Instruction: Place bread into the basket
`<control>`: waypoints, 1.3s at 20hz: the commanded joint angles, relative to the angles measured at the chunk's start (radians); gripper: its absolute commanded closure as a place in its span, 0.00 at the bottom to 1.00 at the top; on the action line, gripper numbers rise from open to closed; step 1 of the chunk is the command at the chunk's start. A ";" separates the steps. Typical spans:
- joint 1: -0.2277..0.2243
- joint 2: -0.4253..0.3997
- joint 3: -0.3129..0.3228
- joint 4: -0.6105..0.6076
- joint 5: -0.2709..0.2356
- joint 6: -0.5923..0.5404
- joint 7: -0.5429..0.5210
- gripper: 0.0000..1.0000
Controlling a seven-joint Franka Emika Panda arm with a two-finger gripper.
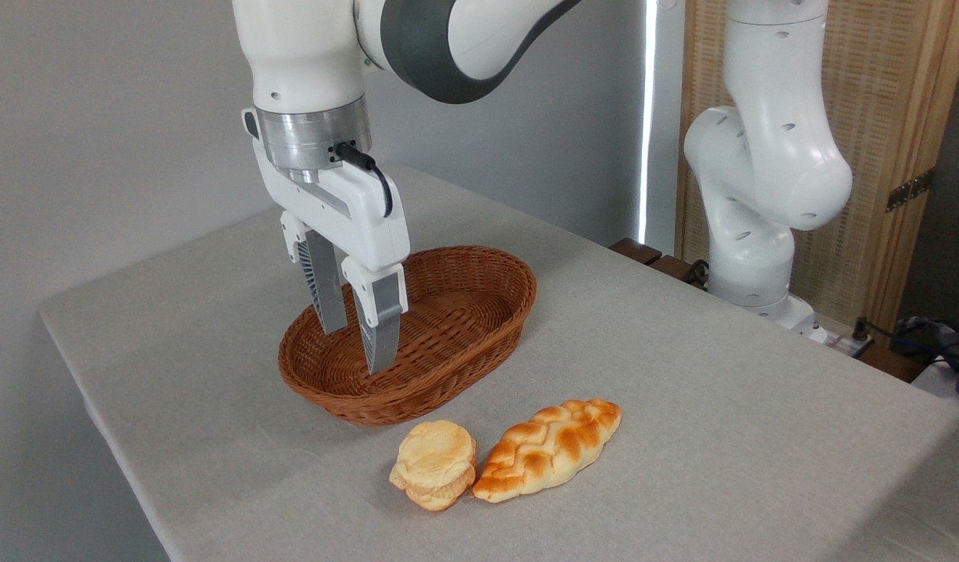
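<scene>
The bread [435, 464], a small round pale-golden layered bun, lies on the table in front of the basket, near the front edge. The basket [479, 332] is an oval brown wicker one with low sides, standing mid-table with nothing visible inside. My gripper [357, 347] hangs over the basket's left end, its grey fingers [383, 328] pointing down in front of the basket's interior. The fingers are spread apart with nothing between them. The bun sits well below and to the right of the fingertips in the picture, untouched.
A longer braided golden-brown loaf [550, 449] lies right beside the bun, nearly touching it. The robot's white base [761, 195] stands at the table's far right. The grey-clothed table [682, 375] drops off at the left and front edges.
</scene>
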 commanded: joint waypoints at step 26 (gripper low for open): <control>0.013 0.013 0.005 0.004 -0.016 0.002 0.011 0.00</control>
